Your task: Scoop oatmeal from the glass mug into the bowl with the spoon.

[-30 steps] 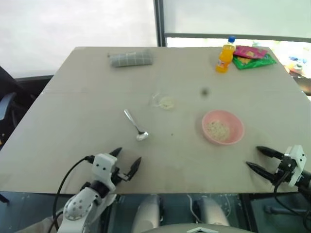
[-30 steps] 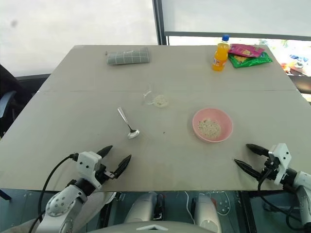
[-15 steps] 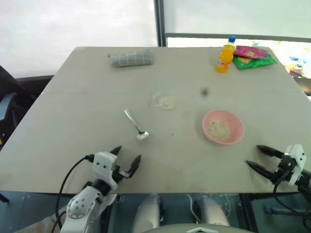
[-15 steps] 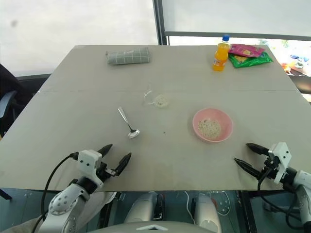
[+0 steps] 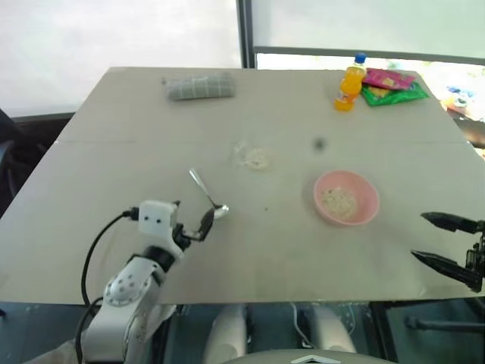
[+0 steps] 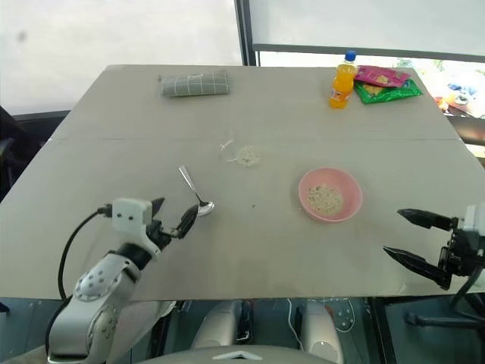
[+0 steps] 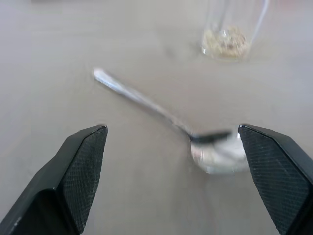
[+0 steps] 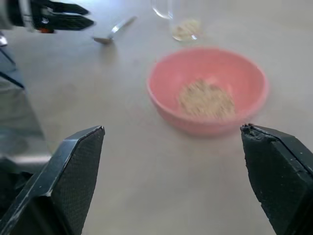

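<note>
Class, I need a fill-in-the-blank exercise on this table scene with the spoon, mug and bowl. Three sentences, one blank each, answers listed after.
1. The thin silver metal spoon lies flat on the ____, held by neither gripper.
2. The round pink bowl already holds some pale, flaky ____.
3. The left gripper, near the spoon, has its two black fingers ____.

Missing words: table; oatmeal; open
</note>
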